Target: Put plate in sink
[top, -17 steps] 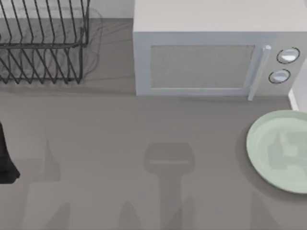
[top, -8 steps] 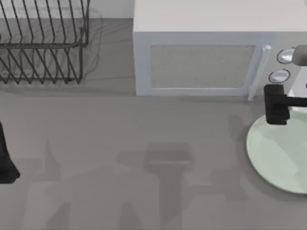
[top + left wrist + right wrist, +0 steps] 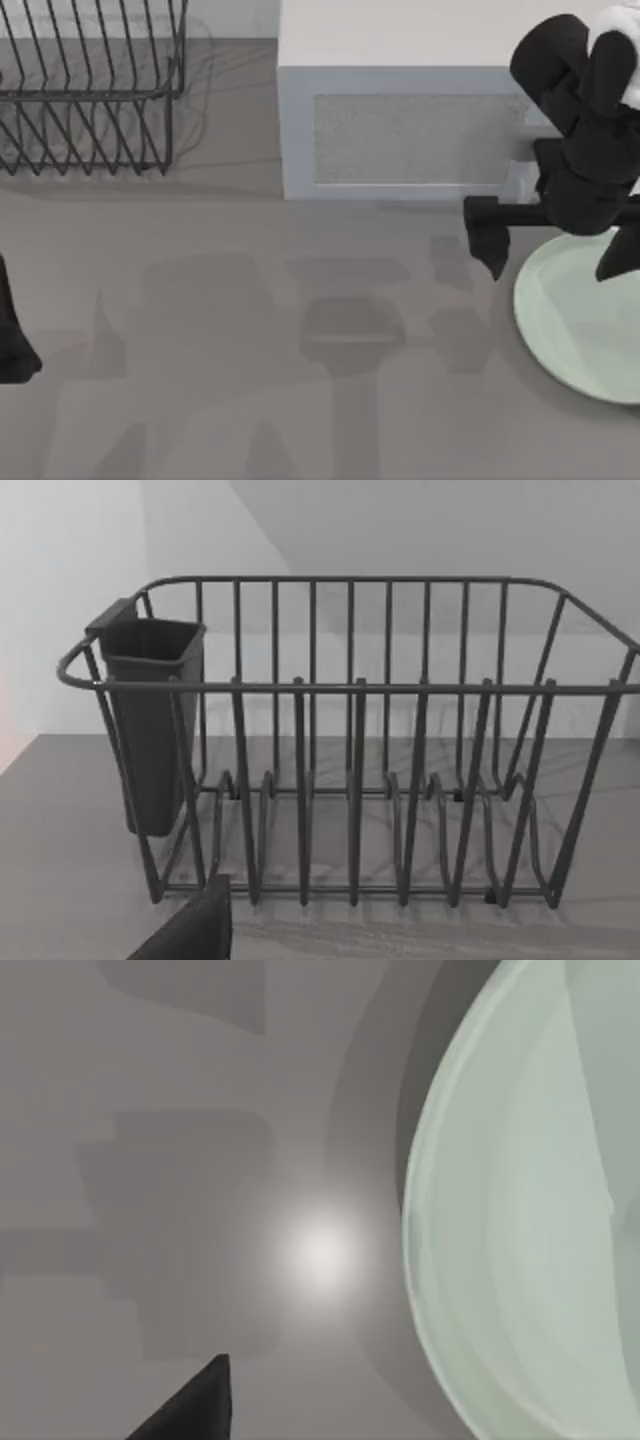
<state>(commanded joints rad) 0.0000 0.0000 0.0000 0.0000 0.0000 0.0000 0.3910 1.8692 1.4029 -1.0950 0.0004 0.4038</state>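
1. The table [image 3: 200, 300] is a plain grey surface, crossed by soft block-shaped shadows.
2. The microwave [image 3: 400, 120] stands at the back, right of centre (a grey-white box with a mesh-patterned door), and its right end is covered by the right arm.
3. The rack [image 3: 90, 90] sits at the back left, black wire. The left wrist view shows its upright dividers with no dishes between them, and a dark cup [image 3: 152, 720] hung on one end wall; I cannot tell whether anything lies in the cup.
4. The plate [image 3: 580, 330] lies flat on the table at the right edge, in front of the microwave. It is round, pale mint-green, smooth and shallow, with a low raised rim (the right wrist view [image 3: 520, 1220] shows that rim as a lighter band), and nothing rests on it.
5. The right gripper [image 3: 555, 240] hangs over the plate's far left edge, one dark finger [image 3: 490, 232] reaching past the rim above bare table, the other over the plate, so the fingers stand wide apart and hold nothing.
6. The left arm [image 3: 12, 335] is parked at the table's left edge; whether its gripper is wide or narrow I cannot tell.
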